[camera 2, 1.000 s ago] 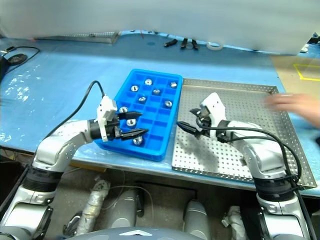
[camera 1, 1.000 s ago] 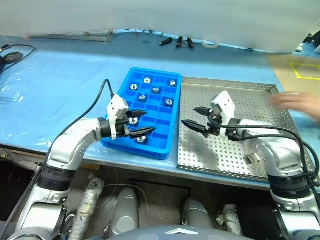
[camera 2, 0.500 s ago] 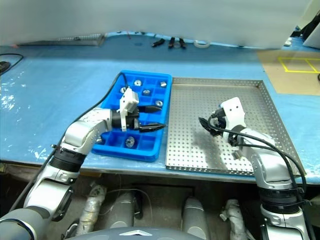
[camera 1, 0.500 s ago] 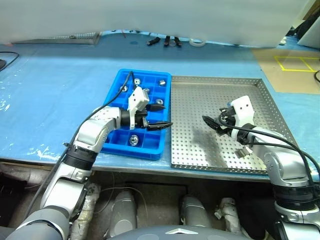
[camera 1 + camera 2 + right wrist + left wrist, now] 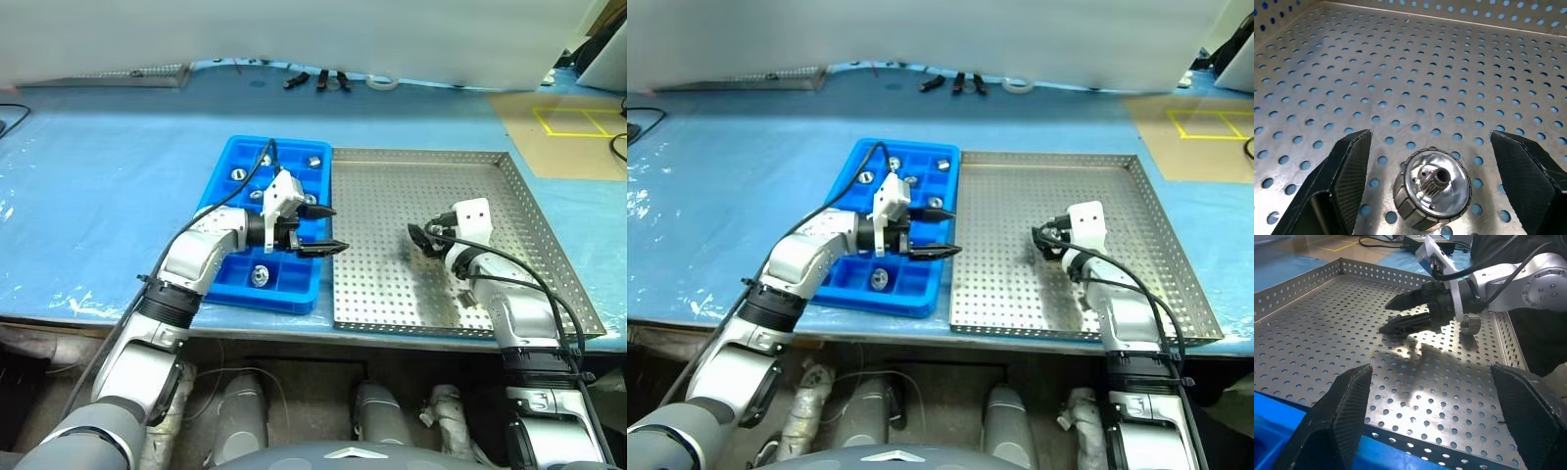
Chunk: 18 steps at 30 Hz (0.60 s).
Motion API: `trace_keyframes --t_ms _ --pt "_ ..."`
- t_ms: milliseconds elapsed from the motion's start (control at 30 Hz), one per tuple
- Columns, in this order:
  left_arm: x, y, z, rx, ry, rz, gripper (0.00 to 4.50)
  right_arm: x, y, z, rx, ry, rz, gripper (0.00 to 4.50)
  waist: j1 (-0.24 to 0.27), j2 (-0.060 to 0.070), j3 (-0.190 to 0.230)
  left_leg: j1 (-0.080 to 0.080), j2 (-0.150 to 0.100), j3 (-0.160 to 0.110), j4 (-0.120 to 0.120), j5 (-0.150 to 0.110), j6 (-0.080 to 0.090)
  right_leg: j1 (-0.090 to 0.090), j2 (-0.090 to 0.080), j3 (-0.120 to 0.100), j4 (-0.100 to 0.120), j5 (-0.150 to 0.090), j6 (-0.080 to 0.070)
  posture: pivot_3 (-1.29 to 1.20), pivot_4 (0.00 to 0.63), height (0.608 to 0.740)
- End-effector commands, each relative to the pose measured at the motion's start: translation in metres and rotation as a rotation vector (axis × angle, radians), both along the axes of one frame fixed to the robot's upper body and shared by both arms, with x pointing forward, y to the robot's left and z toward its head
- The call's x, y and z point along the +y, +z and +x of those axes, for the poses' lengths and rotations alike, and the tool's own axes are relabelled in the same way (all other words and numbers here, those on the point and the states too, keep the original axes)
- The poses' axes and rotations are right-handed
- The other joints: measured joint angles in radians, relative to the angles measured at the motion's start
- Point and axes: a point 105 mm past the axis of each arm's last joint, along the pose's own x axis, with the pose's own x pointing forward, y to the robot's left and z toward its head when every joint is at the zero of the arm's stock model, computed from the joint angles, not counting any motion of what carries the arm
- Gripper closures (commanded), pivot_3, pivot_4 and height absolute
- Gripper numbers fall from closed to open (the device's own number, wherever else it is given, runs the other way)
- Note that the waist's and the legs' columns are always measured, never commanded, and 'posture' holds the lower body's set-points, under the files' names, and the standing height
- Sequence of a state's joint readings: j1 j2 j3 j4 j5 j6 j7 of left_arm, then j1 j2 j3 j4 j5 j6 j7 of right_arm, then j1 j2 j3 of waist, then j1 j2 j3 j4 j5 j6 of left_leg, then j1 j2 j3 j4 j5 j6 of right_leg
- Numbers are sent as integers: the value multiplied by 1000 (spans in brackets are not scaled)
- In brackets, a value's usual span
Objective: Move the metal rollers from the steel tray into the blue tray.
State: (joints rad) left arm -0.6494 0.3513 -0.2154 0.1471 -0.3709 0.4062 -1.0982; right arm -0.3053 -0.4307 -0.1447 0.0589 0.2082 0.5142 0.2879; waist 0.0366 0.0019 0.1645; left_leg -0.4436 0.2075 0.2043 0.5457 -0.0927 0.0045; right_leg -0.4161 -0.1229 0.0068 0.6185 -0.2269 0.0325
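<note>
The blue tray [image 5: 284, 296] holds several metal rollers [image 5: 313, 162] in its compartments. The steel tray [image 5: 392, 186] lies against its right side. One metal roller [image 5: 1432, 196] lies on the steel tray's perforated floor, low between the open fingers of my right gripper [image 5: 415, 238]; the left wrist view has another roller [image 5: 1469, 324] beside my right wrist. My left gripper [image 5: 338, 228] hovers open over the blue tray's right edge, pointing across the steel tray at the right gripper [image 5: 1385, 317]. Neither gripper holds anything.
Black tools [image 5: 318, 80] and a tape roll [image 5: 382, 83] lie at the table's far edge, and another metal tray [image 5: 147, 73] is at the back left. A cardboard sheet [image 5: 568, 127] marked with yellow tape lies at the back right.
My right gripper moved right and down over the steel tray. My left gripper shifted right to the blue tray's edge. The person's hand seen at the right has gone. The camera view shifted.
</note>
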Motion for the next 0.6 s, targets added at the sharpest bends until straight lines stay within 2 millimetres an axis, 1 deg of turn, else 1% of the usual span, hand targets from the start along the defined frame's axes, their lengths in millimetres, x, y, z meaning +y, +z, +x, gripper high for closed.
trace_keyframes --t_ms 33,167,267,333,433,467,600 --pt "3 10 -3 -37 1 -12 448 -2 9 4 -43 -6 -12 396 0 0 0 0 0 0 0 0 0 0 0 0 0 0 0 -252 150 740" --pt "5 10 -4 -39 9 -6 448 3 5 4 -29 2 -7 396 1 0 0 0 0 0 0 0 0 0 0 0 0 0 0 -252 150 740" --pt "5 9 -4 -38 11 -4 448 4 5 4 -33 1 3 960 1 0 0 0 0 0 0 0 0 0 0 0 0 0 0 -252 150 740" --pt "5 9 -4 -36 11 -3 448 4 4 4 -28 -2 4 1586 1 0 0 0 0 0 0 0 0 0 0 0 0 0 0 -249 150 740" --pt "5 9 -4 -34 11 -3 448 4 3 4 -25 -2 7 2646 1 0 0 0 0 0 0 0 0 0 0 0 0 0 0 -249 150 740" --pt "6 8 -4 -34 11 -3 448 4 3 4 -27 -1 9 2813 1 0 0 0 0 0 0 0 0 0 0 0 0 0 0 -249 150 740" --pt "8 8 -5 -29 10 -4 448 3 5 3 -30 -2 3 2813 1 0 0 0 0 0 0 0 0 0 0 0 0 0 0 -249 150 740"
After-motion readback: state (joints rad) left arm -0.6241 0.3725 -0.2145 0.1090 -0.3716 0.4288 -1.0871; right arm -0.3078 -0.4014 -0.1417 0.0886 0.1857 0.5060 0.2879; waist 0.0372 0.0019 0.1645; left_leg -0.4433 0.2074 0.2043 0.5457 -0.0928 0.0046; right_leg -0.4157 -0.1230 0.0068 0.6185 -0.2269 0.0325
